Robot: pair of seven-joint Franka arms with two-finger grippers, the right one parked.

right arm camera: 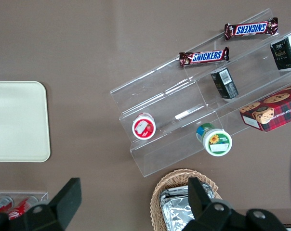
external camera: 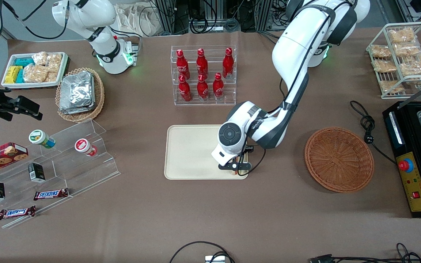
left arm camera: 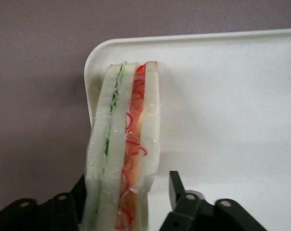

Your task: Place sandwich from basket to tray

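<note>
Left wrist view shows you the tool point(left arm camera: 128, 202) opened wide around the sandwich point(left arm camera: 126, 144), one finger clear, over a corner of the tray point(left arm camera: 222, 96).

Non-task items, referenced to bottle rack point(external camera: 203, 75)
Foil-packet basket point(external camera: 80, 94) toward parked arm's end; acrylic shelf point(external camera: 68, 160) nearer camera than that; wire snack rack point(external camera: 402, 58) toward working arm's end.

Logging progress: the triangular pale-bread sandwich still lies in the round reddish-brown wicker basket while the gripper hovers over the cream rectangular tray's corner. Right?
Not quite. The round reddish-brown wicker basket holds nothing; the left wrist view shows the triangular pale-bread sandwich between the gripper's fingers, over the cream rectangular tray's corner.
</note>
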